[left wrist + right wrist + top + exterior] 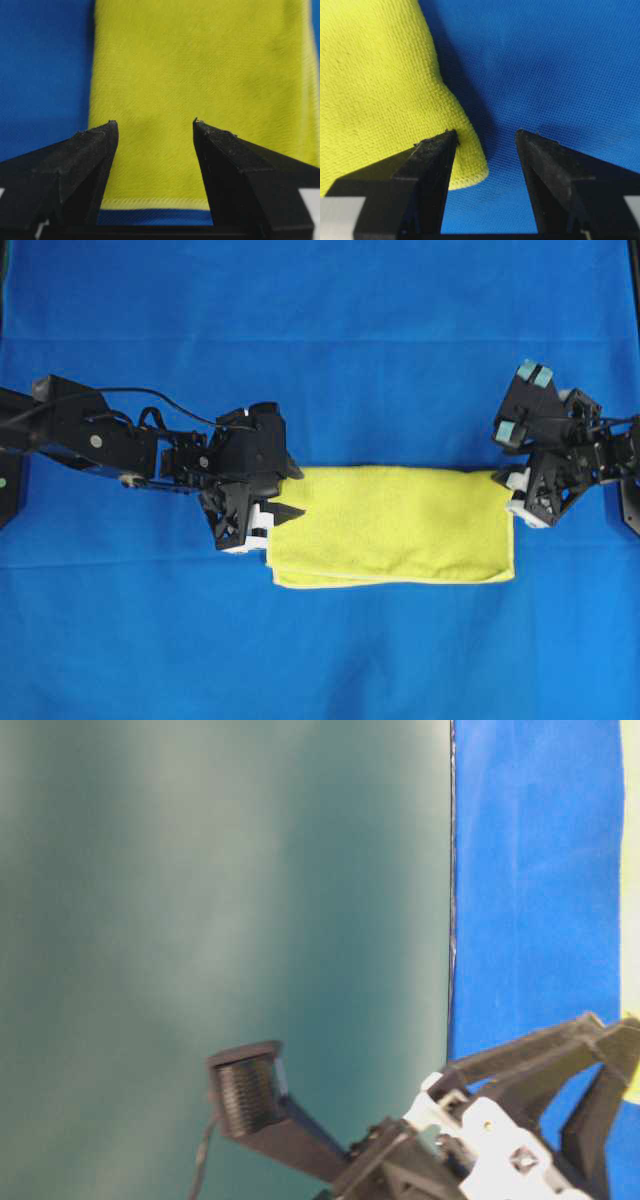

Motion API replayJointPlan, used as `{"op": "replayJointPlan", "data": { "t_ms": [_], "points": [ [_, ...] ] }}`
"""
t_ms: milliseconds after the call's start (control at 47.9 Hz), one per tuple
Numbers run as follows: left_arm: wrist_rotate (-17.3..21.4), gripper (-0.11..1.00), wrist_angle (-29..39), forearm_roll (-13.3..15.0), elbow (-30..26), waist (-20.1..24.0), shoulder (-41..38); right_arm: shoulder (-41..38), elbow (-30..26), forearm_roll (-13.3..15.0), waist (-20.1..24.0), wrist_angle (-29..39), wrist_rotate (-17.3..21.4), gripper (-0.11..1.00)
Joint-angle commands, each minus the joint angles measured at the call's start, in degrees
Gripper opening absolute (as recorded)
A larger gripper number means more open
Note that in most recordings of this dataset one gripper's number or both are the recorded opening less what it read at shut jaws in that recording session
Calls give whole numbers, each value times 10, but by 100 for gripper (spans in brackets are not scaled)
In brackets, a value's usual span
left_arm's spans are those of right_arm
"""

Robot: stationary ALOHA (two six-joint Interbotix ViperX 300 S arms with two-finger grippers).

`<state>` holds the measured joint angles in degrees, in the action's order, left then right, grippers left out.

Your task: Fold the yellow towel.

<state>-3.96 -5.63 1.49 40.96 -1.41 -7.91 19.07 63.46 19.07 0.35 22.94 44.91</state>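
The yellow towel (400,525) lies folded into a wide rectangle on the blue cloth (320,340), its layered edges showing along the near side. My left gripper (292,490) is open at the towel's left end. In the left wrist view its gripper (156,122) has both fingers over the towel (200,75), whose hem sits between them. My right gripper (513,496) is open at the towel's far right corner. In the right wrist view that gripper (486,132) has the rounded corner of the towel (370,75) beside its left finger, with blue cloth under the right one.
The blue cloth (545,60) covers the whole table. The table-level view shows a teal wall (200,870), a strip of blue cloth (530,870) and one gripper's spread fingers (245,1095) low in the frame.
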Motion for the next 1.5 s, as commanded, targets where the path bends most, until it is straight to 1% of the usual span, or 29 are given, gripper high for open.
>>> {"op": "replayJointPlan", "data": {
  "t_ms": [0,230,355,397,481,564,606,648,711,773,815,1003,1149,1275,1484],
  "points": [
    [2,58,-9,0,-1,11,-6,-12,-2,2,-4,-8,0,56],
    [2,57,-25,0,-1,18,-46,-40,1,2,-10,-31,1,56],
    [-7,50,-18,0,-2,18,-47,-40,0,2,-10,-34,1,56],
    [-7,46,-14,0,-2,17,-47,-40,0,2,-10,-34,1,56],
    [-7,31,-2,0,-3,13,-47,-40,-1,2,-10,-34,1,55],
    [-7,18,9,0,-3,11,-47,-40,-2,2,-10,-34,0,54],
    [-8,10,15,0,-3,11,-47,-40,-2,2,-9,-35,-2,51],
    [-8,4,18,0,-4,11,-46,-40,-1,2,-9,-35,-4,44],
    [-9,4,22,0,-4,11,-46,-40,0,2,-10,-38,-4,28],
    [-9,4,25,0,-8,11,-45,-36,2,2,-10,-41,-4,9],
    [-9,4,26,0,-11,11,-45,-35,3,2,-9,-46,-4,1],
    [-8,4,48,0,-27,10,-41,-25,4,0,-10,-54,-4,1],
    [-8,4,94,0,-41,8,-17,3,-4,0,-9,-39,-3,1],
    [-7,4,145,0,-58,1,27,52,-21,0,-4,4,-5,1],
    [-6,4,227,0,-94,-17,114,144,-65,0,15,121,-7,1]
  ]
}}
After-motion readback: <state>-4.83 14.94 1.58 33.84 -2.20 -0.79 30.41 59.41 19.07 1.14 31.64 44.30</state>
